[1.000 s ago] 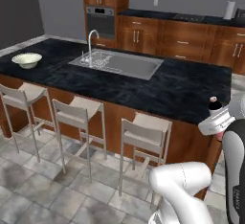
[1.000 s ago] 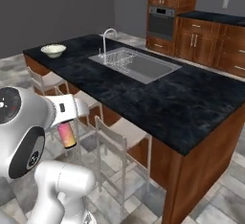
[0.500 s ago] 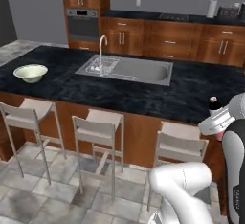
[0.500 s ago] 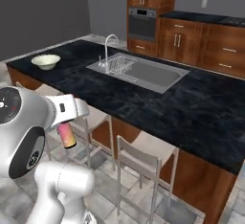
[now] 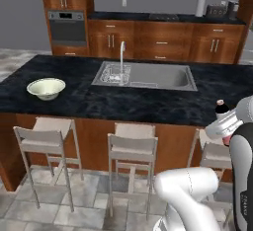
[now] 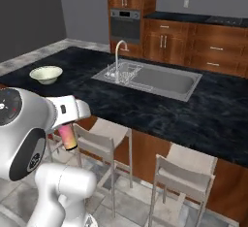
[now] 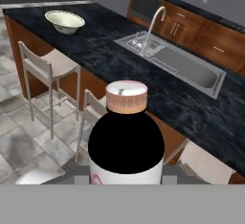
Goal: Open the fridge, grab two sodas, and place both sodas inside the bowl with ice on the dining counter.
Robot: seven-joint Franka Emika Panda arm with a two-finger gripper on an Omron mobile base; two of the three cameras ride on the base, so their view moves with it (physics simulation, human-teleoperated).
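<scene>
My gripper [image 6: 69,125] is shut on a slim pinkish-red soda [image 6: 68,137] with a dark top [image 5: 221,107], held close to the robot's body, short of the stools. In the hand view the soda [image 7: 126,141] stands right in front of the camera and hides the fingers. The cream-white bowl [image 5: 45,88] sits near the left end of the dining counter [image 5: 123,104], far to the left of the gripper. It also appears as the bowl [image 6: 46,74] [image 7: 64,21] at the far left of the counter [image 6: 203,119] [image 7: 95,50]. The fridge is out of view.
A steel sink [image 5: 148,76] with a faucet [image 5: 122,57] is set in the counter's middle. Three stools [image 5: 131,148] stand along the near side, between the robot and the counter. Wall cabinets with an oven [image 5: 67,26] run along the back.
The whole scene has shifted as the base moved: the counter now lies square across the views and the bowl sits further right in the left base view. The gripper still holds the soda.
</scene>
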